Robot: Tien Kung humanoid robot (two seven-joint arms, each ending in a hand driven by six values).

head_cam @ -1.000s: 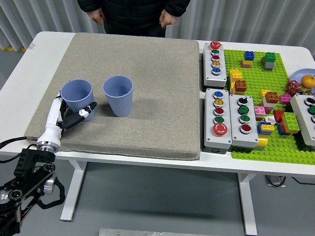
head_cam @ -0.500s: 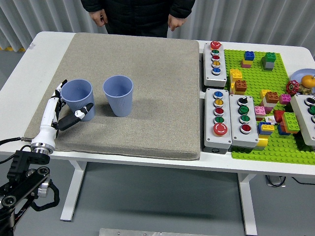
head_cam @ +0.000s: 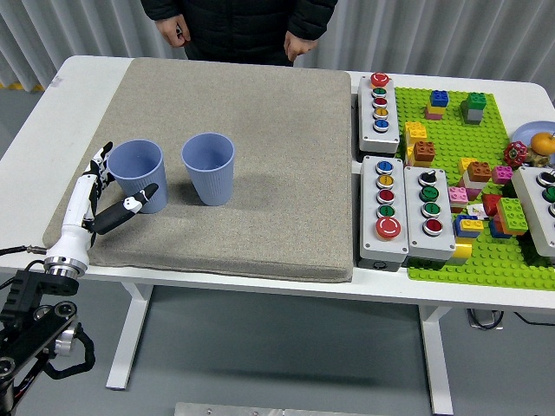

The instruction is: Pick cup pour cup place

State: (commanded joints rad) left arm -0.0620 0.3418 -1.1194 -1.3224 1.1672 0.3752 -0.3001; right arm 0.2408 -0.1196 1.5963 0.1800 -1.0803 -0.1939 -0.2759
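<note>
Cups first: two blue ones stand upright and apart on the grey mat (head_cam: 260, 113), the left cup (head_cam: 137, 173) close to the mat's left edge and the right cup (head_cam: 208, 167) just beside it toward the middle. Judging by the task, the spacing makes sense: near enough that one could be tipped over the other, and the soft mat should keep them from sliding on the white table (head_cam: 87, 74). I can see from up here that neither holds anything. My left hand (head_cam: 108, 195) sits at the left cup's near-left side, fingers spread and relaxed, the black fingertips (head_cam: 102, 160) up along the cup's left wall and the thumb (head_cam: 136, 202) angled in toward its base from the front. The thumb tip looks to be at or just touching the lower wall, but nothing is closed around the cup, so I count myself as holding nothing; whether this is a reach in or a let-go I can't judge. My right arm is not in view. A person (head_cam: 238, 26) stands at the far side, hands hanging by their dark jacket, touching nothing. The button boxes (head_cam: 403, 208) and the green brick plate (head_cam: 460, 130) on the right are well apart from all this.
</note>
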